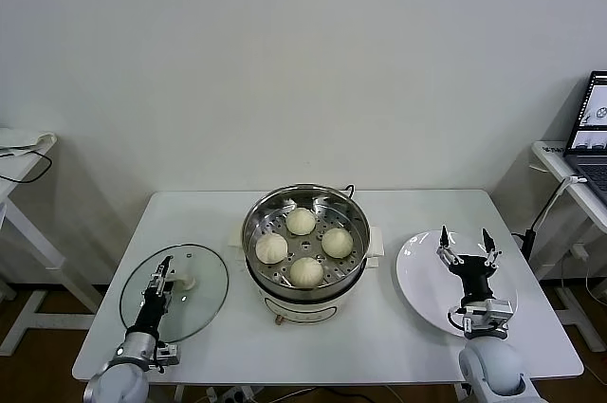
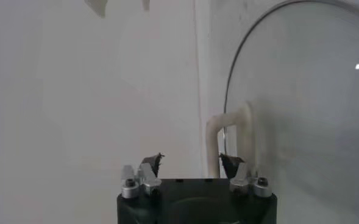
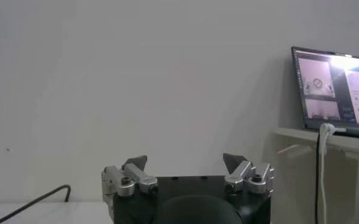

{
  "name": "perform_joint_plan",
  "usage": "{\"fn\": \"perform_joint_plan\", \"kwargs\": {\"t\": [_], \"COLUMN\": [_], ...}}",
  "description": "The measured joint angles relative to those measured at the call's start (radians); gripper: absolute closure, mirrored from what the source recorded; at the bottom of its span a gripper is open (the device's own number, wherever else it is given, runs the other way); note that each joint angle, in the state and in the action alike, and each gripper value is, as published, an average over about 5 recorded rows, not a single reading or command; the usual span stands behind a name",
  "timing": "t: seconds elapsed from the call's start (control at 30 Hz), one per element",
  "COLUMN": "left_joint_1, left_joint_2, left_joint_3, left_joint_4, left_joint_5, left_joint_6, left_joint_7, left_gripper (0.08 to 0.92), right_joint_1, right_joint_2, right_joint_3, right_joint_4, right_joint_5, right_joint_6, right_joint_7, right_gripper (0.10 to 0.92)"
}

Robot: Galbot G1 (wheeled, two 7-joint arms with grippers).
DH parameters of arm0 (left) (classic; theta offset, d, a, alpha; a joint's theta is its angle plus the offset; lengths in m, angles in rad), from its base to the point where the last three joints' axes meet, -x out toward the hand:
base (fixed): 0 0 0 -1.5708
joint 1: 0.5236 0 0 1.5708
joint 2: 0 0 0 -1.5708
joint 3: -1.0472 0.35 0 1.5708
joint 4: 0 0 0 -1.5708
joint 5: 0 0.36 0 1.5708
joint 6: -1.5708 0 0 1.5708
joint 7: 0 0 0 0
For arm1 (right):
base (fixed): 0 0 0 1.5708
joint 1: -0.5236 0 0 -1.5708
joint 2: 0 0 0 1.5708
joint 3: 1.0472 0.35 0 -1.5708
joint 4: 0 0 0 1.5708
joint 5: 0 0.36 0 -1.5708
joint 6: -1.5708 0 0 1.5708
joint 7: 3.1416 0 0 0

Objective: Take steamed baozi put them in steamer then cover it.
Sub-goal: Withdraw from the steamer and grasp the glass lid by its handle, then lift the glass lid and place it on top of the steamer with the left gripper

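You have all four baozi (image 1: 301, 221) (image 1: 271, 247) (image 1: 337, 242) (image 1: 306, 271) sitting on the perforated tray inside the steamer (image 1: 305, 202), which stands mid-desk (image 1: 379, 346). Within the pot they lie at roughly 12, 9, 3 and 6 o'clock, apart from one another. So the loading part looks finished; what you have left is the covering.

The cover (image 1: 204, 294) lies flat on the desk at about 9 o'clock from the steamer, near but clear of it, with its cream handle (image 2: 231, 131) up.

Your left end effector (image 1: 165, 275) hangs over the cover, its fingers spread a little and gripping nothing. In the left wrist view the handle shows just ahead of the fingertips (image 2: 228, 162), nearer one fingertip than centred between the two. Whether it is touching the handle yet is hard to judge from that angle; it seems just short.

Your right end effector (image 1: 466, 244) is wide open and empty, held above the white plate (image 1: 417, 280) at about 3 o'clock from the steamer. The plate has no buns on it.

By my reading you are at the start of the last step: centre on the handle, close, lift, and set the cover on the pot rim.
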Motion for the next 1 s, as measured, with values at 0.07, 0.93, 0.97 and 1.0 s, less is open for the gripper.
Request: {"fn": "perform_joint_plan", "kwargs": {"t": [0.07, 0.93, 0.97, 1.0], "left_joint_1": [-0.002, 0.052, 0.058, 0.064], "left_joint_2": [0.0, 0.028, 0.034, 0.039], "left_joint_3": [0.0, -0.082, -0.093, -0.103], "left_joint_4": [0.004, -0.147, -0.173, -0.201], "left_joint_5": [0.0, -0.075, -0.08, -0.085], "left_joint_6": [0.004, 0.006, 0.009, 0.013], "left_joint_7": [0.005, 0.009, 0.013, 0.017], "left_gripper": [0.563, 0.806, 0.806, 0.806], "right_joint_1": [0.002, 0.008, 0.009, 0.009], "right_joint_2": [0.0, 0.017, 0.018, 0.019], "right_joint_3": [0.0, -0.008, -0.008, -0.008], "right_joint_4": [0.0, 0.011, 0.012, 0.012], "right_joint_5": [0.0, -0.009, -0.01, -0.012], "right_joint_6": [0.001, 0.008, 0.009, 0.009], "right_joint_7": [0.001, 0.0, 0.0, 0.0], "right_gripper": [0.203, 0.203, 0.203, 0.203]}}
